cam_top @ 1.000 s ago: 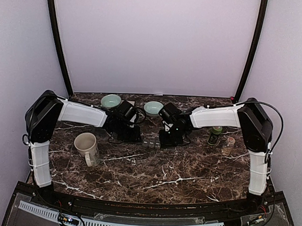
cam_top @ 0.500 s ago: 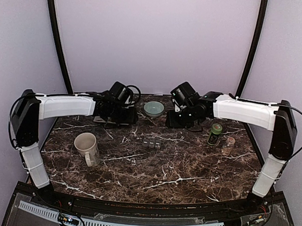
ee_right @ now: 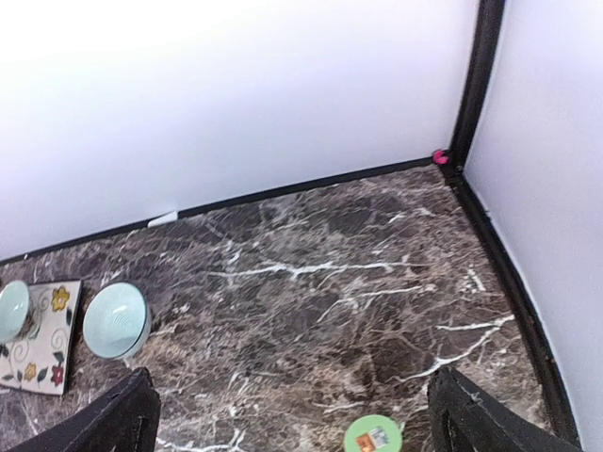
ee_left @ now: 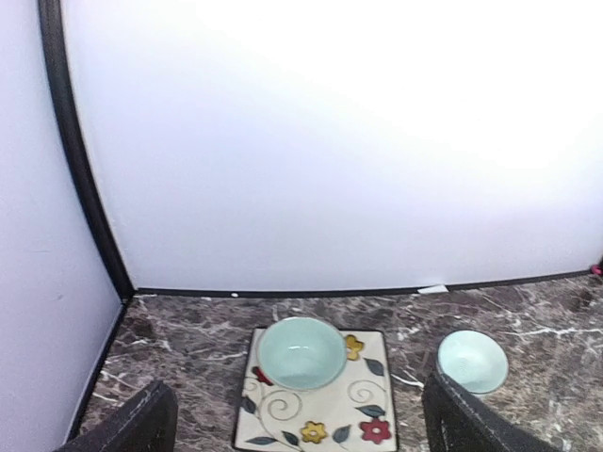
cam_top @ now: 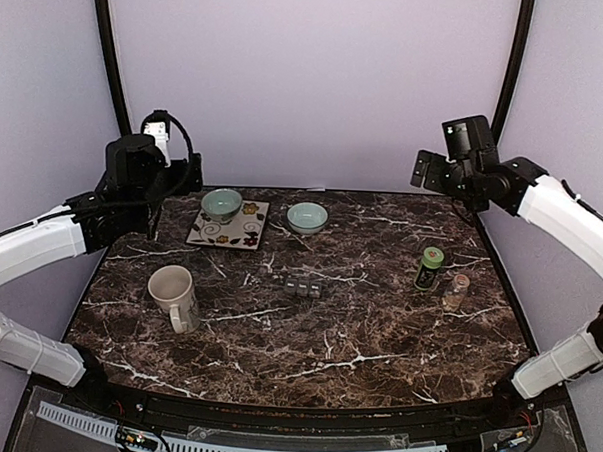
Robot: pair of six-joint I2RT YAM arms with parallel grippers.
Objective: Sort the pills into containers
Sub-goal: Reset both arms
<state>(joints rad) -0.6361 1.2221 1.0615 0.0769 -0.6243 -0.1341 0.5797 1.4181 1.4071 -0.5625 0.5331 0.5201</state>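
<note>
Status of both arms: we find them lifted high above the worktop [cam_top: 377, 339], one over each rear corner, which leaves the whole surface open to the overhead camera. Left end effector [ee_left: 297, 428] has its fingers [ee_left: 132, 428] spread wide with nothing between them. Right end effector [ee_right: 292, 424] is likewise spread and carries nothing.

Pills are too small for us to make out as loose items. We judge that they sit in the two upright bottles near the right edge: the green-capped bottle [cam_top: 430, 269] and, just beside it, the clear bottle [cam_top: 457, 291]. A small grey block [cam_top: 303, 286] lies near the centre; we cannot tell whether it holds anything.

Receiving vessels stand along the rear edge. One pale green bowl [cam_top: 221, 203] rests on the floral plate [cam_top: 246, 229] toward the rear left corner, and the second bowl [cam_top: 307, 217] sits directly on the worktop beside the plate. A mug [cam_top: 173, 293] stands nearer the left edge. Both bowls look empty in the left wrist view, so we judge the sorting not yet done.
</note>
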